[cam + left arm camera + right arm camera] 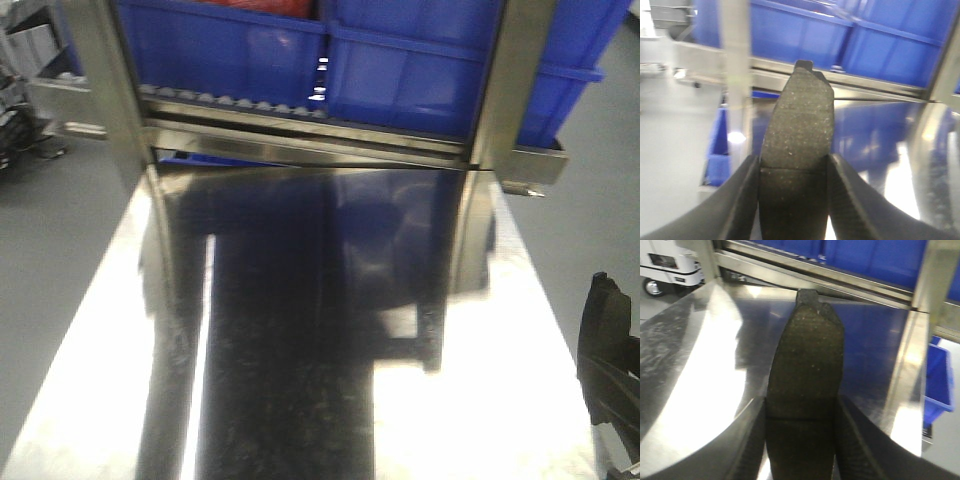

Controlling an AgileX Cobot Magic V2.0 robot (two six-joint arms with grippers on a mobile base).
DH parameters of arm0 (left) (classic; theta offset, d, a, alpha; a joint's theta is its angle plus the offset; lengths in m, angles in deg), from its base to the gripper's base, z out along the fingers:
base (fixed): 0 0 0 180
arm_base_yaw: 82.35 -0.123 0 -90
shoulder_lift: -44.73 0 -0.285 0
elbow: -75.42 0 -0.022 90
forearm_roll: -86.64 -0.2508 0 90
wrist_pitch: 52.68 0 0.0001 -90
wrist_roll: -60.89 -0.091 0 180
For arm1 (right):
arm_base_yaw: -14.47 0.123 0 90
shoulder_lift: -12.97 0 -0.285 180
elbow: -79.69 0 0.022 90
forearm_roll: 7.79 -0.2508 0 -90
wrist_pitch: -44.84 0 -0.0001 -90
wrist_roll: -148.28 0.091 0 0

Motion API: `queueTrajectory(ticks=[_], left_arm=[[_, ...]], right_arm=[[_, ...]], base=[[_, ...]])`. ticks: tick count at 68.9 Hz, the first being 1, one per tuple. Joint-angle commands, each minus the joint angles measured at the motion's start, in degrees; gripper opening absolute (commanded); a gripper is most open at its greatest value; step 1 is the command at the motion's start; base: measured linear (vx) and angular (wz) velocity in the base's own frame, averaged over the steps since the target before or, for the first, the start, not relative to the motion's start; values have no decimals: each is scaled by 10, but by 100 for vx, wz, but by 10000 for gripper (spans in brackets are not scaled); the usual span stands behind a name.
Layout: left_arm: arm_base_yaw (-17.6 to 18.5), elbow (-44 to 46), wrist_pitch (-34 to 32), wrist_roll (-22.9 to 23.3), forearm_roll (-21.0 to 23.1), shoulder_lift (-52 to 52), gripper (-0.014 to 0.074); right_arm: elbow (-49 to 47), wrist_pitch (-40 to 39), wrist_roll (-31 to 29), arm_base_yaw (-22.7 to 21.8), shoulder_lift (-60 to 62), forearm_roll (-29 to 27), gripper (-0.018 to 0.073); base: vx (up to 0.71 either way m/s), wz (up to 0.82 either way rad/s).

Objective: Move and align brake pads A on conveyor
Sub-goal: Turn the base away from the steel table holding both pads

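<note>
Surface (480, 400): shiny steel, fills the front view; nothing lies on it that I can make out.
Roller rack (300, 125): at the far end of the surface, carrying blue bins (220, 50).
Conveyor: in no view. Which way it lies from either jaws cannot be told, nor which arm is nearer to it.
Right arm (610, 360): only a dark ribbed sliver at the right edge of the front view; the left arm is not seen there.
Left jaws: clamped on the left brake pad (797, 125), with the fingers (740, 200) pressing its two long edges.
Right jaws: clamped likewise on the right brake pad (807, 365), held above the surface near its right side.
Pad axis: each pad's long axis runs straight out from its jaws, free end pointing toward the rack.
Groove: sits level with the fingertips on both pads, so roughly half of each pad sticks out beyond the grip.
End tab: at the far tip of each pad.
Other pads: the remaining two are not in view.
Judgement: both arms are mid-carry. The placement depends on turning the jaws' line, and so each pad's long axis, to match the belt once it shows.
</note>
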Motion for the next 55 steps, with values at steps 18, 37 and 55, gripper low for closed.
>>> queueTrajectory(ticks=[18,37,55], left_arm=[[0,17,-59,1,4,-5,98],[0,17,-59,1,4,-5,98],[0,17,-59,1,4,-5,98]], right_arm=[[-18,-54,0,-1,-2,8,56],[-18,-54,0,-1,-2,8,56],[-18,-53,0,-1,-2,8,56]], base=[[-14,52],[-11,57],[-7,75]])
